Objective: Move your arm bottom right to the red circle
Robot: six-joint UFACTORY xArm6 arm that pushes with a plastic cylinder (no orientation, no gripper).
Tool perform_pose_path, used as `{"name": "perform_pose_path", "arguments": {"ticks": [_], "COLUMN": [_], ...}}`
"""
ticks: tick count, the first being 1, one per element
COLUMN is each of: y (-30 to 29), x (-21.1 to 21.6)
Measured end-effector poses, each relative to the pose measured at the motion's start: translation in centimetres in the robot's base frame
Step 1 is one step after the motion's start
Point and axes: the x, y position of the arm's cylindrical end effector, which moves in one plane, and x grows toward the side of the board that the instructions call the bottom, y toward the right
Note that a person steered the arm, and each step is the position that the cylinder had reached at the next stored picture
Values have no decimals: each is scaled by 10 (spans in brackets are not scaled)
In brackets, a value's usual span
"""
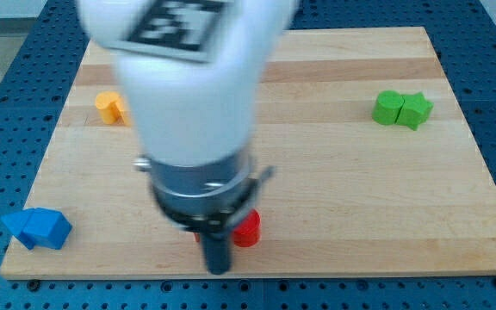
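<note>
Pale wood board [334, 172] on blue pegboard. Red circle [248, 229] near bottom edge, half hidden by arm. My tip [219, 270] just below-left, apparently touching. No claw: bare rod. Block likely light, rigid, slides easily; nudge side, no grasp.

Single view: high, front-on, looking down over wooden board [334, 172]; arm close to lens.

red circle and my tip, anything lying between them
Nothing: in the camera view my tip sits right beside the red circle, at its lower left, with no block between.
</note>
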Motion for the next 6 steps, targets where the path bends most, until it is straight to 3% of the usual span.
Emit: {"name": "perform_pose_path", "arguments": {"ticks": [1,3,5,6], "y": [-22,-17,93,109], "x": [-28,4,5,-8]}}
